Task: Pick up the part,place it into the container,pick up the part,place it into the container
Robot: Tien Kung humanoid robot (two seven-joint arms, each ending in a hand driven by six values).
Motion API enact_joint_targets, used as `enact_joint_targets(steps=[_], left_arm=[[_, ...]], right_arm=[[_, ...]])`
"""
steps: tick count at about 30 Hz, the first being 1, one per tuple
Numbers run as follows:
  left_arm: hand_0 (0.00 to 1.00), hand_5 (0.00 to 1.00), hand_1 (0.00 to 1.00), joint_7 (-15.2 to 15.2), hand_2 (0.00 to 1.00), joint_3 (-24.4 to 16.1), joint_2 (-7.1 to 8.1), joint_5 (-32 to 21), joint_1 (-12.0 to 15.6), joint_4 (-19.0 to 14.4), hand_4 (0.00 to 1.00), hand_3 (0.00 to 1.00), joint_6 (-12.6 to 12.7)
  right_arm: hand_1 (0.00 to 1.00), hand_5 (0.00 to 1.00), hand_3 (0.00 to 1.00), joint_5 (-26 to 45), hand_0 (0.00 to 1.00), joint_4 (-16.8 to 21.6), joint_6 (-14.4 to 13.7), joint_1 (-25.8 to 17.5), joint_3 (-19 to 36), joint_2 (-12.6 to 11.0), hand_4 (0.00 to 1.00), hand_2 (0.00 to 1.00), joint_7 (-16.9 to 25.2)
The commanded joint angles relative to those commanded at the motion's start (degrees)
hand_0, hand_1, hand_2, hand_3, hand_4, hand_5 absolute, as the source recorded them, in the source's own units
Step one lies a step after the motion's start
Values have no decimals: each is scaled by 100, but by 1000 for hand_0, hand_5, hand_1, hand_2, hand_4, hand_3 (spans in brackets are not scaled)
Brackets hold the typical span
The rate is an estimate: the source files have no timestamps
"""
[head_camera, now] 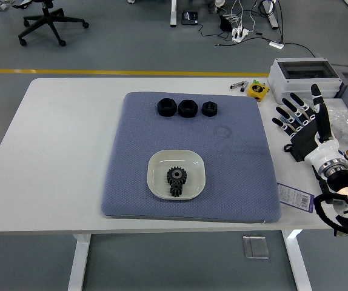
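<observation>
The right hand (301, 124) is up off the table with all its fingers spread wide, and it holds nothing. Far to its left, three black parts (187, 108) sit in a row on the blue mat (234, 163). Nearer, the white dish (156, 167) has gears (176, 180) in it.

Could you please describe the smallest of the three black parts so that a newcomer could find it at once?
On the blue-grey mat, look along its far edge for a row of three black ring-shaped parts. The smallest part is the rightmost one, visibly narrower than its two neighbours.
</observation>
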Motion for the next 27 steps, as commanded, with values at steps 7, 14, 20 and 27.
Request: enact_joint_targets(steps=[7, 14, 20, 27], left_arm=[[824, 715, 809, 1, 841, 1, 0, 0, -5, 0, 499, 578, 11], [824, 717, 808, -6, 840, -8, 0, 5, -15, 0, 498, 578, 5], [823, 718, 805, -9, 837, -11, 0, 9, -25, 0, 496, 576, 17], [822, 720, 805, -9, 837, -8, 0, 6, -29, 0, 496, 575, 15]], right_arm=[[640, 715, 702, -157, 524, 53, -3, -147, 146, 29, 998, 735, 0], [674, 738, 723, -690, 581, 58, 20, -191, 189, 42, 998, 749, 107], [699, 767, 763, -1003, 636, 28, 192, -219, 128, 61, 998, 763, 214], [728, 779, 781, -1294, 678, -2, 235, -237, 104, 56, 998, 776, 204]])
